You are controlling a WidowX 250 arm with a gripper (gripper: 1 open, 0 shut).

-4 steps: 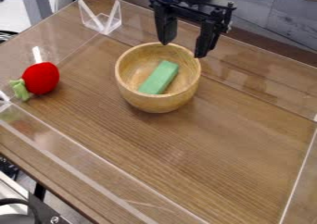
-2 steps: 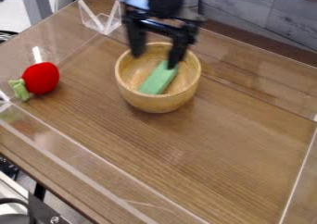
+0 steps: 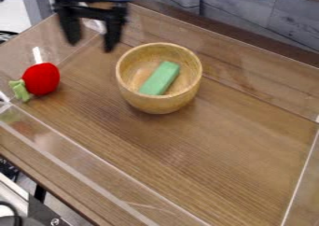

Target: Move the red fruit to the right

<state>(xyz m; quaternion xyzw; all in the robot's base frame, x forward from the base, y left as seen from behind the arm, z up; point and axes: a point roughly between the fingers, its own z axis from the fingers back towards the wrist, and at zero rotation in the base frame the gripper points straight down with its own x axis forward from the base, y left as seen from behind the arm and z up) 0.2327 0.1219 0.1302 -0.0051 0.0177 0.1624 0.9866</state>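
Toward the left edge of the desk point(image 3: 187, 150), the red fruit point(image 3: 43, 78) lies nearer the camera than the spread jaws point(image 3: 90, 45), and slightly left of them. Its leafy end points left.

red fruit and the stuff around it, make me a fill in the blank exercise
The red fruit lies on the table to the ____ of the bowl in the picture.
The bowl is made of ____.
The block inside the bowl is ____ in colour.
The gripper hangs with its jaws ____.

Missing words: left; wood; green; open
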